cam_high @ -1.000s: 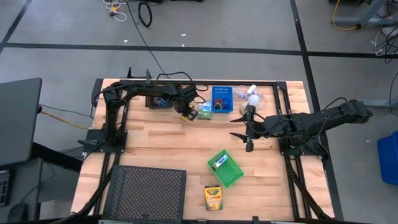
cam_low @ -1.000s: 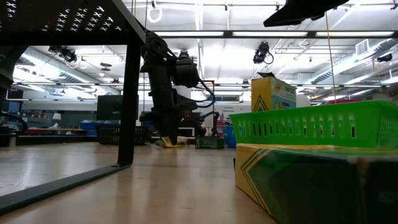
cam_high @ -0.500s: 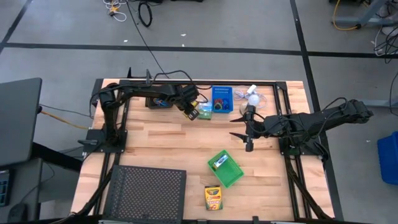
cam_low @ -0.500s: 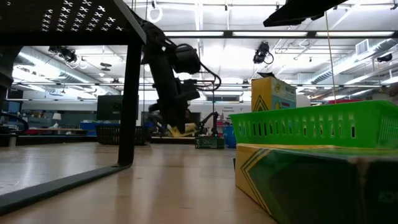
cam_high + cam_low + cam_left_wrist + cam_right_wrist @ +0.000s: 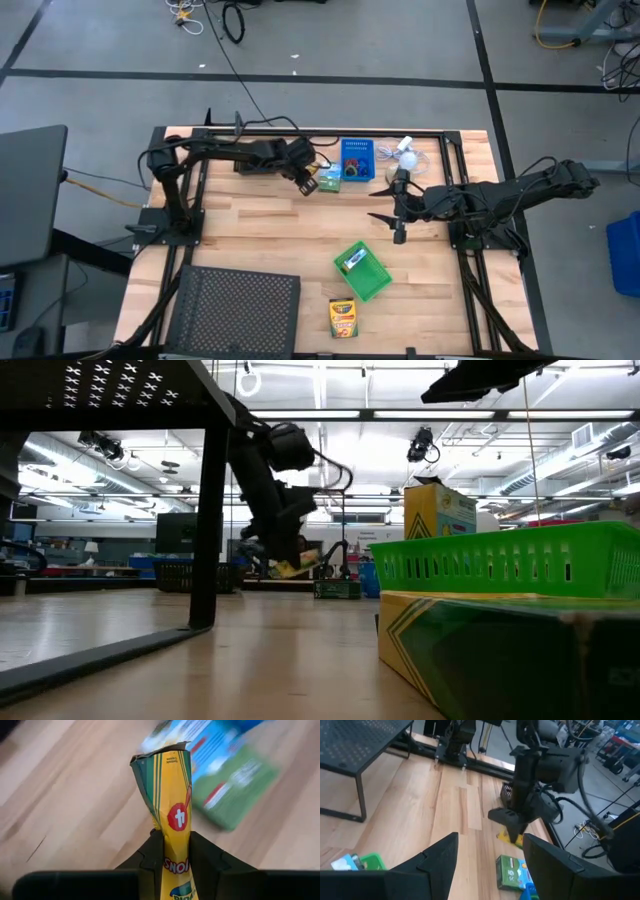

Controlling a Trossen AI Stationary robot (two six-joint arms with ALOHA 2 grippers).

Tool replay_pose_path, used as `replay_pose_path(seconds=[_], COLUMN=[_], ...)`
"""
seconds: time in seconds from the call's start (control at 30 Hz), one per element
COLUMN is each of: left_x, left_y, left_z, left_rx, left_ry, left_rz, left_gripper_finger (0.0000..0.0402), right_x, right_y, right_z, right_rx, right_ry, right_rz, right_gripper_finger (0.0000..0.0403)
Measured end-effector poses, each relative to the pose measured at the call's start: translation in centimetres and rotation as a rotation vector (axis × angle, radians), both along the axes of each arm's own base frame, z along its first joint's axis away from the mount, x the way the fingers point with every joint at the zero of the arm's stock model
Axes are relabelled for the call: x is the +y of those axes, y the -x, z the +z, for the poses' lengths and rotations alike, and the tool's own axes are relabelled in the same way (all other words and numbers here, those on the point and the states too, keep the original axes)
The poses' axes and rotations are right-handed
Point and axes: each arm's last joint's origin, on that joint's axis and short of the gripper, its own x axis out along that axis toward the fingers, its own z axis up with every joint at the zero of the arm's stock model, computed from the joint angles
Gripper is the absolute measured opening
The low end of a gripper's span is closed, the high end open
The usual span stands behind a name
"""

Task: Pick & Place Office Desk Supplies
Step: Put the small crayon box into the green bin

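The left gripper (image 5: pixel 308 182) hangs over the far side of the table (image 5: pixel 260 240), clenched on a small yellow crayon pack (image 5: pixel 172 815) that stands up between its dark fingers (image 5: pixel 150 857) (the pack's top flap is torn open, its green stripes and a red circle marked 4 plain in the left wrist view). Just beside the gripper lies a green-white small box (image 5: pixel 329 181), and next to that the blue bin (image 5: pixel 356 160); a black bin (image 5: pixel 250 162) sits at the far edge under the left arm. The right gripper (image 5: pixel 399 212) hovers near the table's middle with its fingers (image 5: pixel 437 857) spread wide and nothing between them. Nearer the front, the green bin (image 5: pixel 362 270) lies at an angle with a small box inside, and a yellow crayon box (image 5: pixel 343 318) lies flat just in front of it. The black mesh tray (image 5: pixel 235 308) stands at the front left corner.
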Motion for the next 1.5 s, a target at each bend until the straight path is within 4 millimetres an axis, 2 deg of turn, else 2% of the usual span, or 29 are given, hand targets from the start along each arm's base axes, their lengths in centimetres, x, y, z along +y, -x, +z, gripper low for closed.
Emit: replay_pose_path(seconds=[0.23, 0.47, 0.63, 0.77, 0.93, 1.17, 1.27, 1.5], left_x=[-0.6, -1.8, -2.5, -2.7, -2.9, -4.2, -5.1, -8.5], left_y=[1.6, 3.4, 4.3, 4.4, 4.6, 3.9, 3.6, 2.8], left_z=[0.6, 1.3, 1.7, 1.7, 1.7, 3.4, 3.8, 3.9], left_rx=[-0.148, -0.338, -0.517, -0.631, -0.668, -0.801, -0.833, -0.761], left_ry=[-0.034, -0.045, -0.122, -0.192, -0.296, -0.473, -0.522, -0.689], left_rz=[-0.015, -0.099, -0.136, -0.174, -0.242, -0.348, -0.4, -0.495], left_gripper_finger=[0.0075, 0.0075, 0.0075, 0.0075, 0.0075, 0.0075, 0.0075, 0.0075], right_x=[-0.2, -1.3, -2.1, -2.4, -2.4, -2.5, -2.5, -2.4], right_y=[-0.5, -0.6, -0.6, -0.7, -0.8, -0.8, -0.8, -0.9], right_z=[-0.3, -2.5, -3.5, -3.3, -2.7, -2.7, -2.8, -2.5], right_rx=[-0.039, -0.063, -0.121, -0.186, -0.236, -0.236, -0.236, -0.264], right_ry=[-0.008, -0.021, -0.065, -0.088, -0.075, -0.066, -0.07, -0.12], right_rz=[-0.009, -0.029, -0.042, -0.056, -0.051, -0.071, -0.072, -0.037], right_gripper_finger=[0.0231, 0.0231, 0.0231, 0.0231, 0.0231, 0.0231, 0.0231, 0.0231])
